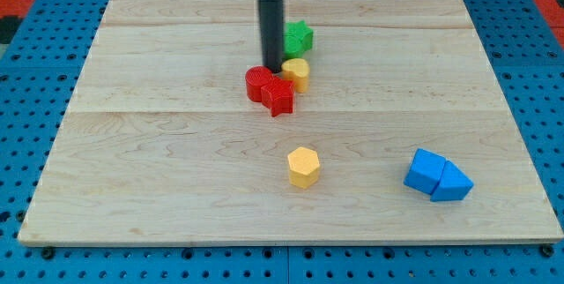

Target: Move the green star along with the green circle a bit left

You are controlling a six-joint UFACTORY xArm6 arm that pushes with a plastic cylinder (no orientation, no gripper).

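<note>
The green star [299, 36] sits near the view's top centre of the wooden board [159, 143]. I cannot make out a green circle; the rod may hide it. My tip [272, 71] is down on the board just left of and below the green star. It stands between a yellow block [297, 73] on its right and a red round block [258, 82] at its lower left. A red star [278, 97] lies right below the tip, touching the red round block.
A yellow hexagon [303, 167] stands alone at the bottom centre. A blue cube-like block [425, 170] and a blue triangle [452, 183] touch each other at the bottom right. A blue pegboard surface [35, 37] surrounds the board.
</note>
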